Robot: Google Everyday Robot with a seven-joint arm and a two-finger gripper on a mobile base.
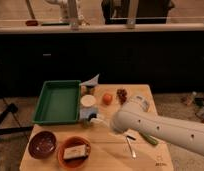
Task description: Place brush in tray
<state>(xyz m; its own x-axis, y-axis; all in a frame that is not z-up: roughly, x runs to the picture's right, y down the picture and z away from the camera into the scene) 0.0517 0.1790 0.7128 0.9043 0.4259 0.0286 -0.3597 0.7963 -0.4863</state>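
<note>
The green tray [57, 102] lies at the table's back left, with nothing in it. My white arm [160, 127] reaches in from the right across the table's middle. Its end, with the gripper [97, 120], sits just right of the tray's front right corner, low over the table. The arm's thick body covers most of the gripper. I cannot make out the white brush; it may be hidden by the arm or lost against it. A small white and blue patch shows at the arm's tip, and I cannot tell what it is.
A white cup [88, 101] stands beside the tray. An orange fruit [107, 98] and a dark red cluster [122, 93] lie behind the arm. A maroon bowl [42, 144] and an orange bowl [74, 151] sit at the front left. A silver fork [130, 148] and a green item [149, 139] lie at the front right.
</note>
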